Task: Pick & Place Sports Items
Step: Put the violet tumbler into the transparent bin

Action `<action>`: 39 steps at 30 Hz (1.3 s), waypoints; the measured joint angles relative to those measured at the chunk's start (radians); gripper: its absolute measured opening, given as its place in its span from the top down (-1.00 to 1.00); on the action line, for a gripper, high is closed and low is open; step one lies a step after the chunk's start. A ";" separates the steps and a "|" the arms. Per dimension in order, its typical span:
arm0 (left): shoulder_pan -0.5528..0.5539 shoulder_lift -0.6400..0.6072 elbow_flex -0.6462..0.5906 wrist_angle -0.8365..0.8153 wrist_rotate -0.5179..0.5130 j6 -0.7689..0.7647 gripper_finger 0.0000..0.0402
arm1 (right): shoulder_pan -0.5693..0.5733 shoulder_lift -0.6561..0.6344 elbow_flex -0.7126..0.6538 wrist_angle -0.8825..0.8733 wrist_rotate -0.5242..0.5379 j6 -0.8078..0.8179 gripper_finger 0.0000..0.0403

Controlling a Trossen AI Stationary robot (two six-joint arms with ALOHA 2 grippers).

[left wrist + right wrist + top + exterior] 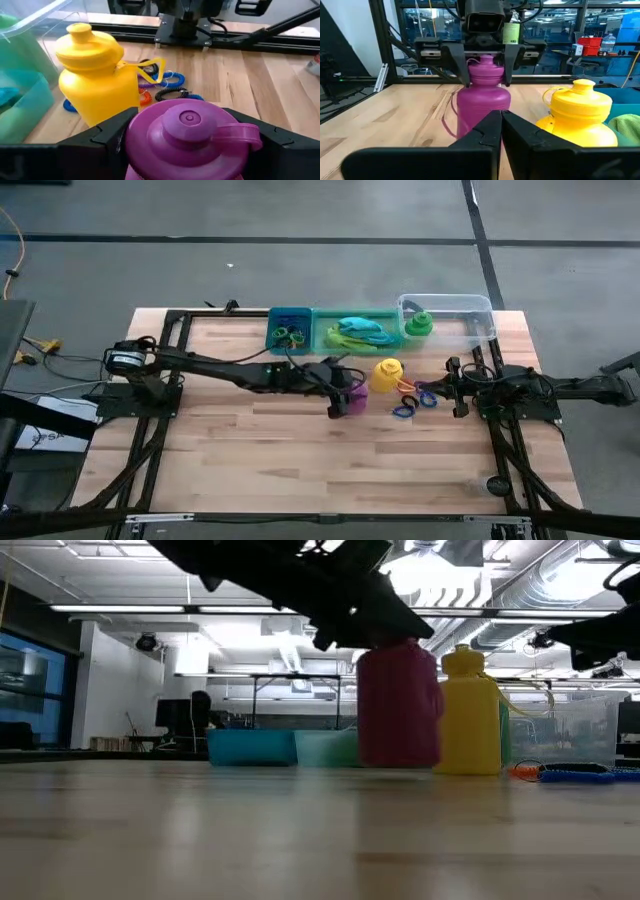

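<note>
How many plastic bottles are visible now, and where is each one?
3. The purple bottle is held just above the table between the left gripper's fingers. The yellow bottle stands beside it. The green bottle is in the clear bin. None seems hidden.

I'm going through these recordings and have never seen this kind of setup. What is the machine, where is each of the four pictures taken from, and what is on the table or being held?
It is a robot with two dark arms at a wooden table. One picture looks straight down, one looks level across the tabletop, and one comes from each arm's wrist.

The left tool has its fingers either side of the purple bottle, which is held just above the table. The right tool is shut and empty, waiting at the right.

The yellow bottle stands beside the purple one, with small coloured rings next to it. Along the far edge sit a blue bin, a green bin with cloths, and a clear bin holding a green bottle.
</note>
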 joint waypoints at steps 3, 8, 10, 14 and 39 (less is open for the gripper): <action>0.000 0.000 0.000 -0.003 0.001 0.003 -0.03 | 0.000 0.000 0.000 0.000 0.000 0.000 1.00; 0.000 0.006 0.000 -0.031 0.005 0.003 -0.03 | 0.000 0.000 0.000 0.000 0.000 0.000 1.00; 0.000 0.015 0.001 -0.028 0.007 0.003 -0.03 | 0.000 0.000 0.000 0.000 0.000 0.000 1.00; 0.000 0.016 0.002 -0.032 0.011 0.000 -0.03 | 0.000 0.000 0.000 0.000 0.000 0.000 1.00; -0.018 -0.075 -0.001 -0.045 0.084 0.069 -0.83 | 0.000 0.000 0.000 0.000 0.000 0.000 1.00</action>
